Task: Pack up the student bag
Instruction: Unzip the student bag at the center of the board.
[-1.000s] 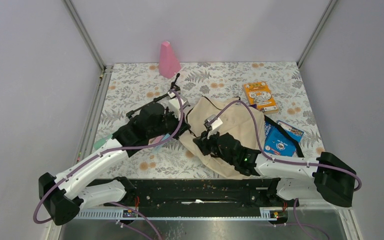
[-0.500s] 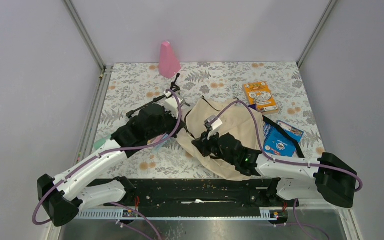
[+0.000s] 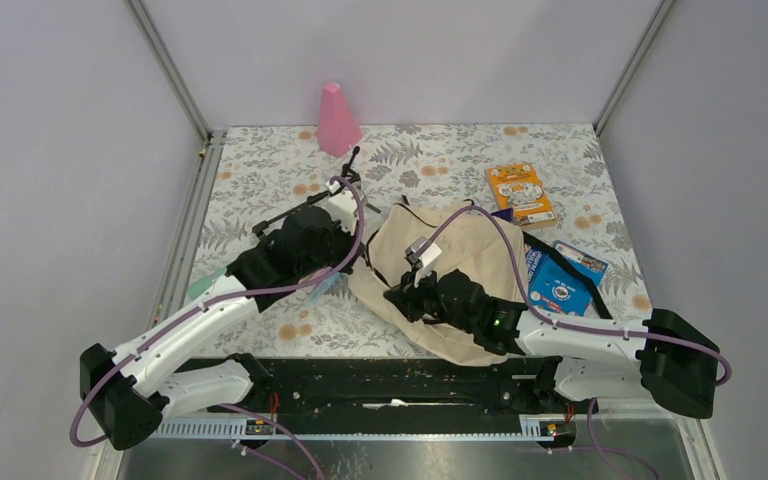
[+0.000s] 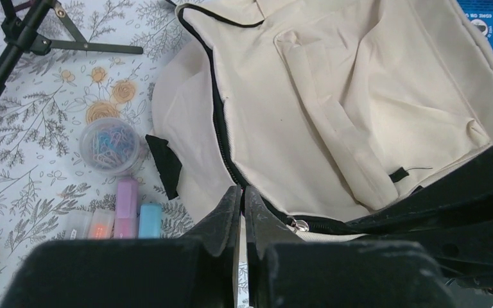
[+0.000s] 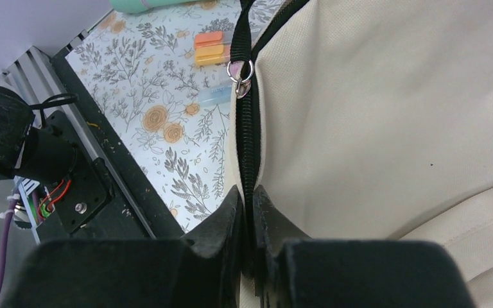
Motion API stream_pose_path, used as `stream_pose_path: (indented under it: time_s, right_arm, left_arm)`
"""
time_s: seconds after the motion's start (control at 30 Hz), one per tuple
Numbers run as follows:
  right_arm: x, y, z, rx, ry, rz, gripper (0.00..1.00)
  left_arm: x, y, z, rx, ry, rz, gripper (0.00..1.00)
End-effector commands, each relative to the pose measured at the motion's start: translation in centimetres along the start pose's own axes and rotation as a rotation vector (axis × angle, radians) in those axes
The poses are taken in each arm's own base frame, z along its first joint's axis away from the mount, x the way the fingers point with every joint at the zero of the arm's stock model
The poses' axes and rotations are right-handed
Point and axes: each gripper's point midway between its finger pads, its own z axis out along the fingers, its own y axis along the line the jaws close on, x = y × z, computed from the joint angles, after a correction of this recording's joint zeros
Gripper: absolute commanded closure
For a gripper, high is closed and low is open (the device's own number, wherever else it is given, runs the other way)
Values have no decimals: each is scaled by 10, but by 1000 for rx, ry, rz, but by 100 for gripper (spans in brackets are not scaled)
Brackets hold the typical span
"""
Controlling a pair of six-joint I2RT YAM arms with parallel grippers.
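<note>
The wrist views show what the top view hides: a tub of paper clips (image 4: 110,145) and highlighters (image 4: 128,215) just beside the bag (image 3: 455,245), which lies mid-table between the arms. Books (image 3: 520,192) crowd its right edge, while the far part of the table (image 3: 440,155) lies open. The left gripper (image 4: 242,196) and right gripper (image 5: 249,192) each pinch tight on its zipper edge.

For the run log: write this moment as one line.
left jaws: shut on student bag | right jaws: shut on student bag zipper

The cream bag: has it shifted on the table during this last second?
Yes. The student bag has slid slightly left and toward the arm bases, widening its gap from the orange book, which has stayed put.
</note>
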Motion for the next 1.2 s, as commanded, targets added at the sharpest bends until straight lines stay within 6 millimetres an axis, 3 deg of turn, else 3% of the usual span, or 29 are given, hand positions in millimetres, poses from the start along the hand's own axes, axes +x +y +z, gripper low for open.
stream_pose_path:
  time_s: [0.0,0.43,0.77,0.8,0.9,1.0,1.07,1.17]
  right_arm:
    - [9,24,-8,-90,47,-24,100]
    - [16,54,-18,-150,87,-82,100]
    - [12,53,-22,-114,66,-73,100]
    - [10,52,-22,-103,55,-63,98]
    - [1,43,-24,-49,19,-37,77]
    - [-11,34,-26,13,-13,-31,50]
    - [-20,27,-27,65,-35,-30,37]
    - [-30,13,-23,170,-48,-43,30]
  left_arm:
    - [-39,23,-3,-110,-127,-20,100]
    - [-37,48,-3,-201,-115,-69,100]
    - [-40,50,-4,-181,-127,-95,100]
    - [-41,49,-5,-177,-132,-93,100]
    - [-46,47,-10,-163,-155,-80,100]
    - [-51,37,-15,-102,-190,-61,100]
    - [-56,28,-19,-54,-212,-45,100]
    - [-60,21,-24,-11,-239,-37,100]
